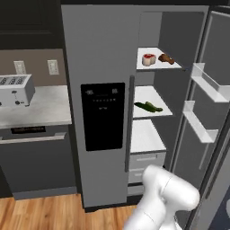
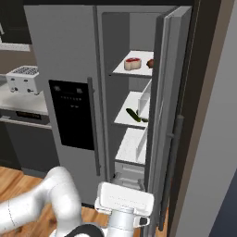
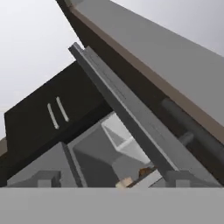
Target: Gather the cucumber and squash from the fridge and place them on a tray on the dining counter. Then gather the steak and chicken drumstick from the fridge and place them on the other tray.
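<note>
Here, the fridge (image 1: 103, 112) is standing with its right door open — the cucumber (image 1: 148, 107) is lying lengthwise on the middle shelf, well above the low gripper (image 3: 113, 183), whose jaws are standing apart — holding nothing.

The fridge (image 1: 103, 54) stands with its right door swung open — steak (image 1: 148, 59) left of the chicken drumstick (image 1: 166, 59) on the top shelf, cucumber (image 1: 144, 106) one shelf below; a toaster (image 1: 15, 89) sits on the worktop (image 1: 45, 110) to the left.

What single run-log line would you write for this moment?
fridge: right door open | steak, chicken drumstick: top shelf | cucumber: middle shelf | gripper: holding nothing
</note>
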You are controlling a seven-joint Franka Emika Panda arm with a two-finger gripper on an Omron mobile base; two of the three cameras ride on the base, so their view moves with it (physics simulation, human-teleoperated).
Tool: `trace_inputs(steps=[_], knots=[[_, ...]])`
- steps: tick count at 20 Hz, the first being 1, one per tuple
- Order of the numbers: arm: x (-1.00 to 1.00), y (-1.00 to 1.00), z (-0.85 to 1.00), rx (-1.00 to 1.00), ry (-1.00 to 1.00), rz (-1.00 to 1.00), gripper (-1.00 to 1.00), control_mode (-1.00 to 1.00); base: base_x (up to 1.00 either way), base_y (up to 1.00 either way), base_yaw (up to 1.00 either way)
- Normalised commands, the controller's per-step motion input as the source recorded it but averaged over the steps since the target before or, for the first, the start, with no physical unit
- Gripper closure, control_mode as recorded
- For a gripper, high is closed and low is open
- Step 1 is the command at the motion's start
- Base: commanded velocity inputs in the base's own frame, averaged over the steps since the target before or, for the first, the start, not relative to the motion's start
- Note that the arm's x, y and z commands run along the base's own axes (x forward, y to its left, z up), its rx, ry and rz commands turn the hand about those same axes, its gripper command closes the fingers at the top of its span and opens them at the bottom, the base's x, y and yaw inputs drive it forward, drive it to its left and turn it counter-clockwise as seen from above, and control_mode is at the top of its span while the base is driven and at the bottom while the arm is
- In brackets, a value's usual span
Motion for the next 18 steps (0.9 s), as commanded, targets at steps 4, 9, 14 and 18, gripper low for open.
trace_inputs(steps=[4,9,14,18], knots=[[-0.35,0.97,0.6,-0.28,-0.21,-0.19,-1.0,-1.0,0.0,0.0,0.0],[0.28,0.93,0.6,-0.3,0.15,-0.11,-1.0,-1.0,0.0,0.0,0.0],[0.62,0.26,0.42,-0.15,0.35,-0.15,-1.0,-1.0,0.0,0.0,0.0],[0.34,0.0,0.24,-0.09,0.3,-0.33,-1.0,-1.0,0.0,0.0,0.0]])
